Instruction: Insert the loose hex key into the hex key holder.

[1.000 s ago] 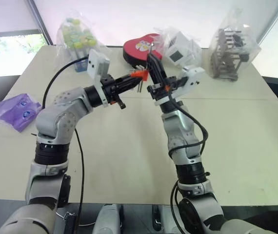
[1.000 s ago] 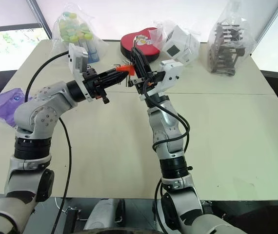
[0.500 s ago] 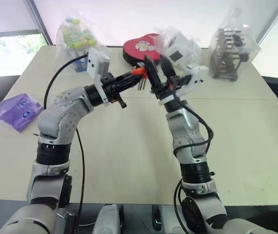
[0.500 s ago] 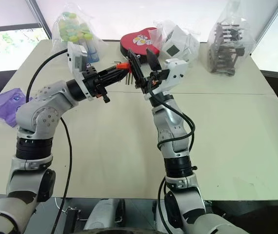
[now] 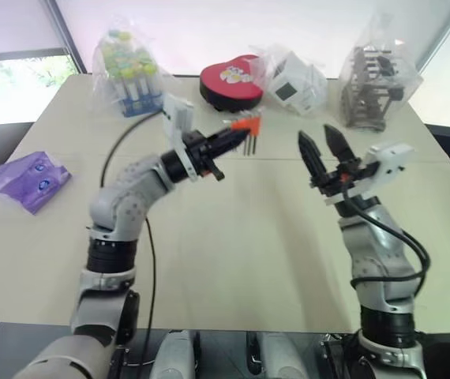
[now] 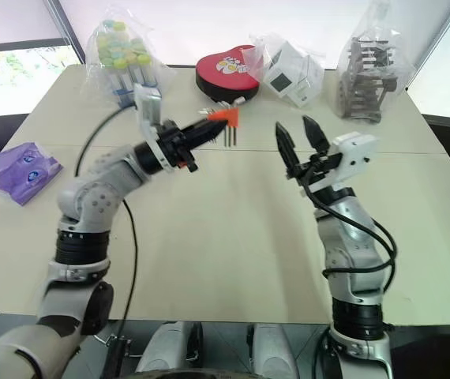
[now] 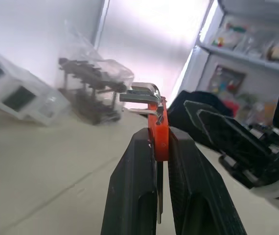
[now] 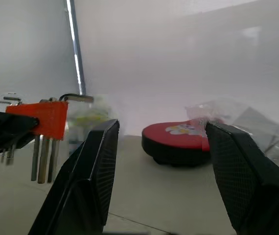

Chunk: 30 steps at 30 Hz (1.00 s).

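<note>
Head view: left gripper [image 5: 223, 144] clamps the orange holder [image 5: 245, 125] above the table [image 5: 233, 237], keys hanging down, likely just after the insertion. Right gripper [image 5: 324, 151] well apart, spread wide, empty.

Left wrist: fingers [image 7: 134, 191] pinch the holder's edge; bent key ends stick out sideways.

Right wrist: three or four keys hang; exact count and a separate loose key cannot be told.

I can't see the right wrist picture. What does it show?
The right pincer is open with nothing in it. Beyond it, the left pincer holds the orange hex key holder, keys hanging down, and a red heart-shaped box sits on the table.
</note>
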Available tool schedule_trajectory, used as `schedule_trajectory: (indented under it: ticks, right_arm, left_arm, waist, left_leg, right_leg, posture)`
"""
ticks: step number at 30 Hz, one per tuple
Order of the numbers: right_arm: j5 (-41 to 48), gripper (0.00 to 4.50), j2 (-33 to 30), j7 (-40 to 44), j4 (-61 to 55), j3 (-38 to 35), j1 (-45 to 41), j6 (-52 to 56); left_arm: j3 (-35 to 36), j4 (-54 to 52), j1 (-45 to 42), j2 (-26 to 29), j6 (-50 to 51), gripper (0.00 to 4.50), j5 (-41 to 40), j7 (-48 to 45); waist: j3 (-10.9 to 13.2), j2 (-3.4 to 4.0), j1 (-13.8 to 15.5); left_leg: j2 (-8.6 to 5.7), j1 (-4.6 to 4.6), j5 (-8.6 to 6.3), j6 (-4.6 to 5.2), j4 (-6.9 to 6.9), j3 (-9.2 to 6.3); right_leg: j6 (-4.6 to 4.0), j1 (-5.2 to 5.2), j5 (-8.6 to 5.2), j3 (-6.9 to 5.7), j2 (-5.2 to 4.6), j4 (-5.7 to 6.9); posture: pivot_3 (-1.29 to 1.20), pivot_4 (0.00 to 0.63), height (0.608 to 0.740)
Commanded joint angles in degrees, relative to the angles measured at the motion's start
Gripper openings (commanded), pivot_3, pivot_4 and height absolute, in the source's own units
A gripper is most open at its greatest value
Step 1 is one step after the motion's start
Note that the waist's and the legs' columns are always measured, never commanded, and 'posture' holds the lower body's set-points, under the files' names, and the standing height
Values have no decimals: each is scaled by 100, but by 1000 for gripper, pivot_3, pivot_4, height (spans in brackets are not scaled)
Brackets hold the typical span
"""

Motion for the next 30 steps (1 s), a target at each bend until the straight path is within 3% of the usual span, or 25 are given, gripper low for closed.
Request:
schedule_trajectory:
  ticks: [1, 15, 19, 24, 30]
  right_arm:
    - [94, 2858, -211, -34, -392, -310, 215, 61]
    - [-24, 2858, -231, -379, -992, -264, 721, 231]
    - [-56, 2898, -209, -433, -1036, -135, 690, 276]
    - [-100, 2898, -229, -333, -833, 43, 480, 245]
    - [-141, 2898, -668, 227, -463, 115, 209, 351]
  left_arm:
    - [-82, -8, 238, -345, 457, 0, -372, 186]
    - [446, 704, 1091, -1332, 1796, 0, -979, 1337]
    - [603, 760, 1200, -1150, 2031, 1733, -999, 1407]
    - [544, 543, 1424, -551, 2135, 4383, -778, 1185]
    - [-333, -339, 1797, 1131, 1442, 4463, 16, 71]
  waist:
    - [0, 0, -6]
    - [-2, 0, 16]
    - [-2, 1, 0]
    - [-2, 1, -3]
    - [-8, 6, -15]
  left_leg:
    - [2, 2, 0, 0, 0, -1]
    - [-1, 0, -1, 1, 1, -8]
    - [1, 1, -1, 2, 0, -11]
    - [1, 2, -1, 1, 0, -13]
    - [6, 10, -1, 1, -6, -12]
  right_leg:
    - [0, 0, 0, 2, 4, 0]
    - [-1, 1, -1, 8, 7, -3]
    - [-2, 1, -1, 7, 10, -3]
    - [-3, 1, -1, 7, 11, -1]
    - [-14, 1, -6, 10, 16, 3]
  posture:
    - [0, 150, 740]
    - [0, 150, 740]
    - [0, 150, 740]
    - [0, 150, 740]
    - [0, 150, 740]
